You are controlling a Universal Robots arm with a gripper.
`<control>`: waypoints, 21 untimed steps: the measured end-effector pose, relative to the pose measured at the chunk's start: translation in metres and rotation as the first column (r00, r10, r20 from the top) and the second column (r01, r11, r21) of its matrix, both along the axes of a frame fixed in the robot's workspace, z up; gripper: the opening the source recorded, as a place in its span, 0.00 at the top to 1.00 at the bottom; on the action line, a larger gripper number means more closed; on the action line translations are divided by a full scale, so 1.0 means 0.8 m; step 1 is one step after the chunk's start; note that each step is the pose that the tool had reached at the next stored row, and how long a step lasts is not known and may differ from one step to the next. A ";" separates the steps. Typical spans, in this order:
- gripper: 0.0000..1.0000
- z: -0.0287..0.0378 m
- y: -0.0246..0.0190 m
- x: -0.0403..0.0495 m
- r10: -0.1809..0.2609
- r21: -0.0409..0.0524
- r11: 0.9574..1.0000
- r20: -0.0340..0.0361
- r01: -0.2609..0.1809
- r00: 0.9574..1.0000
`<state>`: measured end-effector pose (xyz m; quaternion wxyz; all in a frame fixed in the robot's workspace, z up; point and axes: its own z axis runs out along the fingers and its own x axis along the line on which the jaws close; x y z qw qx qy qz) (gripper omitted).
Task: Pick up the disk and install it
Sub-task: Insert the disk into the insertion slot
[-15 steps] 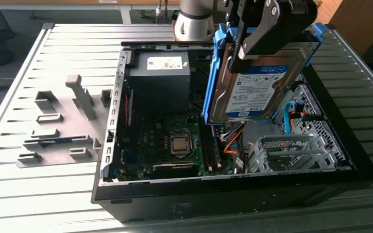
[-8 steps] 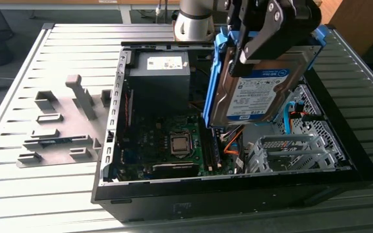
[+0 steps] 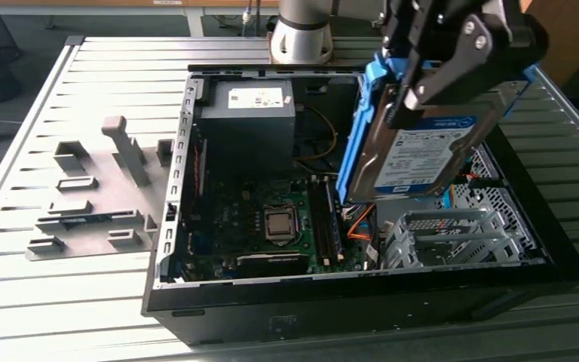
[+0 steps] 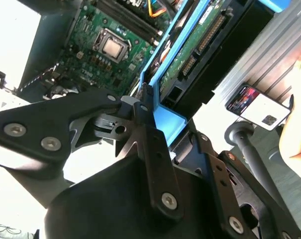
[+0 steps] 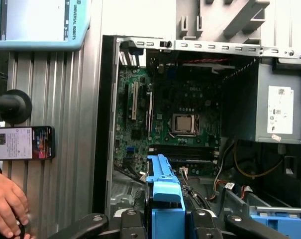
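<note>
I am holding the disk [image 3: 422, 160] in the hand [image 3: 415, 96], whose jaws are clamped across it near its upper end. The drive is hanging below the hand, label side facing outward in the exterior view, with its blue carrier rail [image 3: 360, 128] running down the edge. I judge the grip is taken high on purpose, so the lower end is staying free to go into a bay first.

The disk is riding clear of everything, tilted rather than flat, above the open computer case [image 3: 370, 280]. Directly beneath the hand the metal drive cage [image 3: 451, 237] is sitting open, and I read that as where the drive is meant to go, so it is not yet installed. Off to the side of the hand lie the motherboard [image 3: 269, 219] and the grey power supply [image 3: 249, 105], both well apart from the drive.

In the second wrist view the jaws of the hand [image 4: 145, 107] are pinching the blue rail at the connector end, and the green circuit board of the disk [image 4: 190, 59] is showing. In the first wrist view the blue carrier end of the disk [image 5: 165, 194] is pointing from the hand toward the case interior, and a bare blue bracket [image 5: 277, 221] is resting inside the case beside it. The case is standing on the slatted counter [image 3: 58, 302].
</note>
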<state>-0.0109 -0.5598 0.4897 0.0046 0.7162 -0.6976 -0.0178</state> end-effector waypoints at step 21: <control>0.64 -0.0212 -0.0068 0.045 -0.001 0.000 1.000 0.000 0.001 1.000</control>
